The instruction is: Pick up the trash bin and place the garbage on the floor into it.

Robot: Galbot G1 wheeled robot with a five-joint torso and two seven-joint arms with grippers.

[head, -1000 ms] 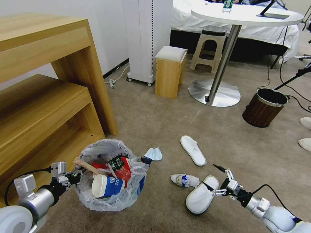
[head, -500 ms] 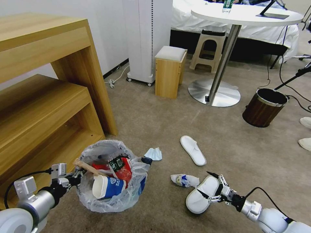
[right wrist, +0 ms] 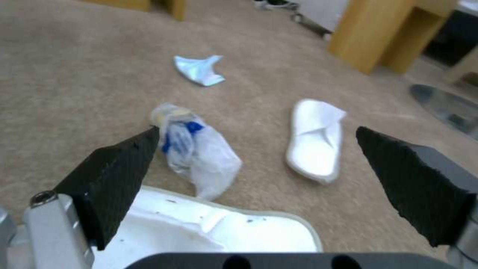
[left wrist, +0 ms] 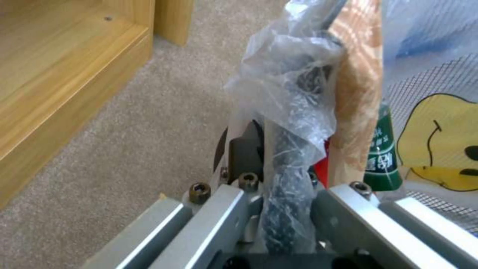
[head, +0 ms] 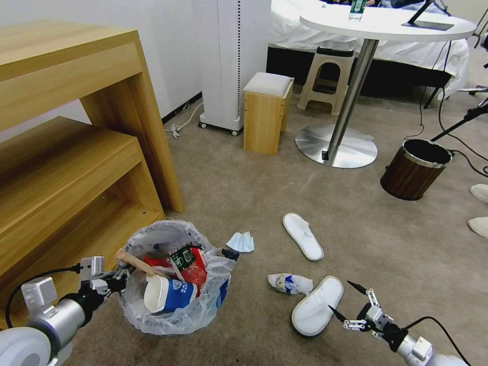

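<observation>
Left gripper (head: pixel 118 280) is clamped on the rim of the small round light mesh trash bin lined with crinkly clear plastic (head: pixel 173 277); in the left wrist view the jaws are closed over the bagged rim (left wrist: pixel 291 157). The bin sits low over the beige short-pile carpet floor (head: pixel 254 188), just beside the light wooden shelf unit (head: pixel 76 152); cannot tell if it touches down. Inside: blue-white paper cup (head: pixel 168 294), red wrappers (head: pixel 190 264), wooden stick (head: pixel 137 263).

Right gripper (head: pixel 354 305) hovers with jaws spread wide, holding nothing, just beside the heel end of the nearer white slipper (head: pixel 316 305). In the right wrist view that slipper (right wrist: pixel 209 228) lies under the open jaws.

Still on the floor: crumpled white-and-blue plastic wrapper (head: pixel 288 282), second white slipper (head: pixel 303 236), light-blue mask (head: pixel 241 241).

Step in hand, by judgement: collecting the remaining litter, nearer slipper apparently first. The next move calls for lowering the jaws astride the slipper's edge and closing; the soft flat sole may fold or slip.
</observation>
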